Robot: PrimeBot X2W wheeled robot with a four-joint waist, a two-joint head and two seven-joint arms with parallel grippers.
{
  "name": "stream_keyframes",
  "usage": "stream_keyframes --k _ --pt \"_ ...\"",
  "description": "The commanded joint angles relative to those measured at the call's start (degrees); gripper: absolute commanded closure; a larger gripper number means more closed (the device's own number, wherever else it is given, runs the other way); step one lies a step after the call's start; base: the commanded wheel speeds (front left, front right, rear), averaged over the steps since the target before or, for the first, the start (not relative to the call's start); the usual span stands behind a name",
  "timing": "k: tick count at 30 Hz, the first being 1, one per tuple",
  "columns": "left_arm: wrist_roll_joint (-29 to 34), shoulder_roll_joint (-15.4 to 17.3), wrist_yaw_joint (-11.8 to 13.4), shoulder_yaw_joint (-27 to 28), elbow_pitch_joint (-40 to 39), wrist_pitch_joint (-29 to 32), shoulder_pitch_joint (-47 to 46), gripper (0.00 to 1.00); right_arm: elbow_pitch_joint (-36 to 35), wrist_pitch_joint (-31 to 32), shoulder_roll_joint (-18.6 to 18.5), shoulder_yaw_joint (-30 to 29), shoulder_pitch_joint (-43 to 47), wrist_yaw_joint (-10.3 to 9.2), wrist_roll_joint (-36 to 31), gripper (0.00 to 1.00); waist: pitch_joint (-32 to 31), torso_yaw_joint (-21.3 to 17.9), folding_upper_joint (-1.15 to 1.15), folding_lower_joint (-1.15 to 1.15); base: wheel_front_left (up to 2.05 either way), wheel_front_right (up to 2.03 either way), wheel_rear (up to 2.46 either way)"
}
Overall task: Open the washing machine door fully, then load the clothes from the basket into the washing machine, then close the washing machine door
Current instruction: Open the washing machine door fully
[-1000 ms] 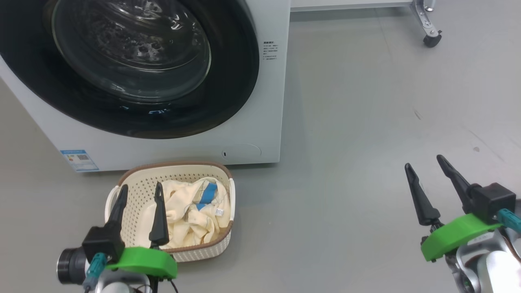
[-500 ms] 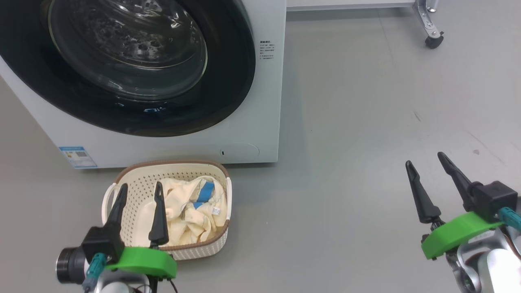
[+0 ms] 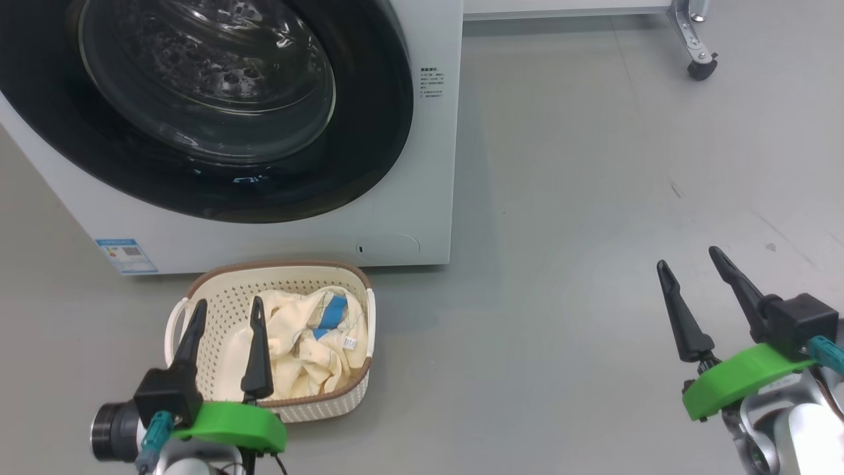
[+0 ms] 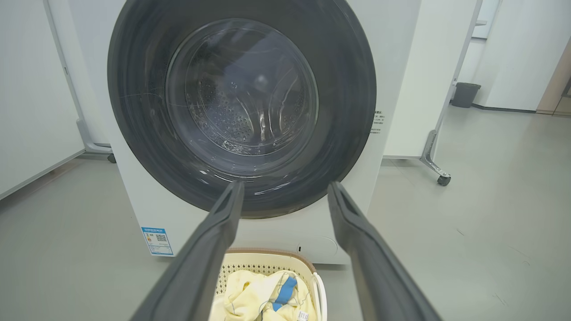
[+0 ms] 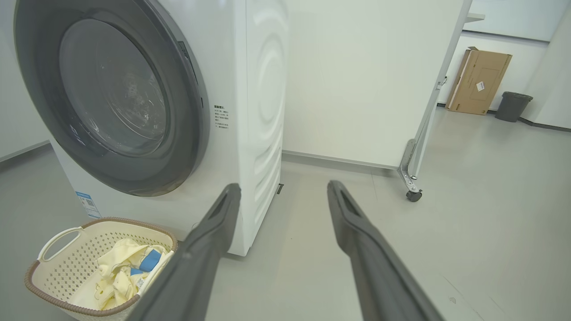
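The white washing machine (image 3: pixel 435 165) stands at upper left, its round black-rimmed door (image 3: pixel 369 152) shut flat against the front, glass bowl showing the drum. On the floor before it sits the cream basket (image 3: pixel 217 310) holding the pale yellow clothes (image 3: pixel 310 343) with a blue patch. My left gripper (image 3: pixel 227 310) hovers open over the basket's near left side, empty. My right gripper (image 3: pixel 689 258) is open and empty over bare floor far to the right. The left wrist view looks at the door (image 4: pixel 352 111) between open fingers, basket (image 4: pixel 267 258) below; the right wrist view has the machine (image 5: pixel 263 89) and basket (image 5: pixel 58 267) at left.
Grey floor spreads to the right of the machine. A white panel on castor legs (image 3: pixel 695 63) stands behind and right; the right wrist view shows its castor (image 5: pixel 412 195), a cardboard box (image 5: pixel 477 82) and a grey bin (image 5: pixel 513 106) by the far wall.
The head camera shifted slightly a second ago, moving the machine and basket a little left in the picture. Both grippers hold the same pose, open.
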Motion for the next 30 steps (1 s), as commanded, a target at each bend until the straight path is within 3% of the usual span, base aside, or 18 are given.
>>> stream_keyframes --k 1,17,28,29,30 --pt "0.0 1.5 0.2 1.8 -1.6 -0.7 -2.7 0.0 -2.2 -0.2 -0.7 1.0 -2.5 -0.17 -0.1 0.0 0.2 0.0 0.0 0.0 0.0 0.0 0.0" --pt "-0.2 1.6 0.6 1.2 -2.0 -0.8 -3.3 0.0 -2.1 -0.2 -0.6 0.8 -2.9 -0.17 1.6 0.0 1.4 0.0 0.0 0.0 0.0 0.0 0.0" --pt "0.2 1.0 1.0 0.6 -3.0 -0.8 -5.4 0.0 1.4 0.4 1.2 -4.3 -8.9 -0.17 18.7 0.0 5.6 1.3 0.0 0.0 0.0 0.0 0.0" --pt "0.2 0.9 1.0 0.5 -3.1 -0.8 -5.8 0.0 2.2 0.3 1.3 -5.0 -9.8 -0.17 20.9 0.09 6.0 1.4 0.0 0.0 0.0 0.0 0.0" --pt "0.3 0.7 1.0 0.4 -3.2 -0.8 -6.1 0.0 2.9 0.2 1.4 -5.5 -10.9 -0.17 22.5 0.26 6.4 1.6 0.0 0.0 0.0 0.0 0.0"
